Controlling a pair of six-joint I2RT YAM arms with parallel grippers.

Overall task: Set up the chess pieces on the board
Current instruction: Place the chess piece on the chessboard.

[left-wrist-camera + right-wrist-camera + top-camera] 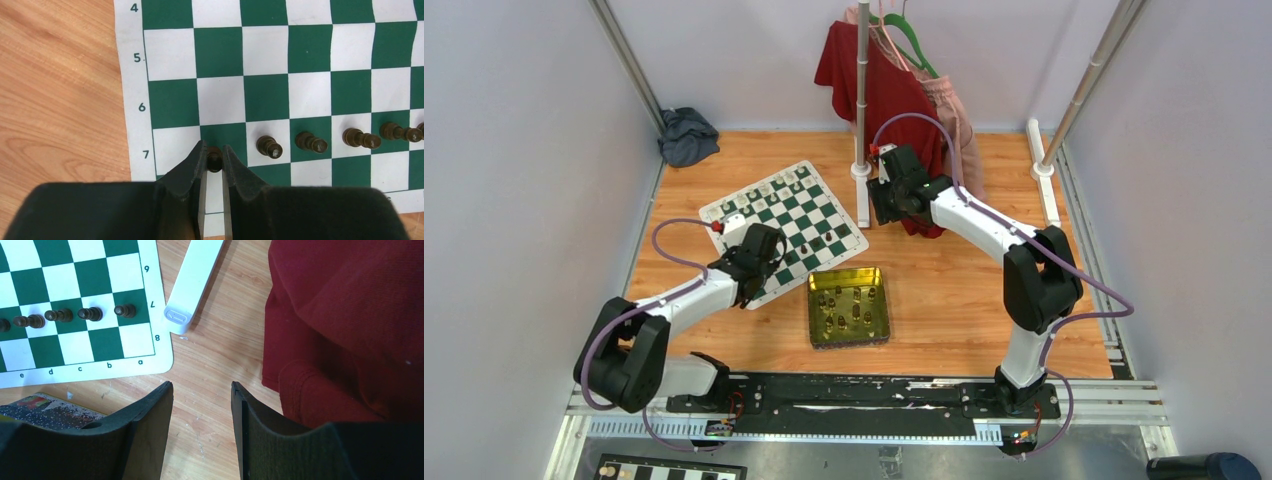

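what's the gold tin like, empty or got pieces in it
Not empty: the top view shows several dark chess pieces standing or lying inside the tin; which of the two cannot be told.

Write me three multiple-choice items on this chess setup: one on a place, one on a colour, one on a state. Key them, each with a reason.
1. The pawn gripped by the left gripper is at which numbered row of the board?
A) 4
B) 7
C) 5

2. The cloth beside the right gripper is:
A) red
B) yellow
C) green

3. The right gripper is:
A) shut on a pawn
B) shut on the cloth
C) open, holding nothing

Key:
1 B, the pawn lines up with the printed 7 on the board's white border.
2 A, the right wrist view shows red fabric next to the gripper.
3 C, its jaws stand apart over the bare table with nothing between them.
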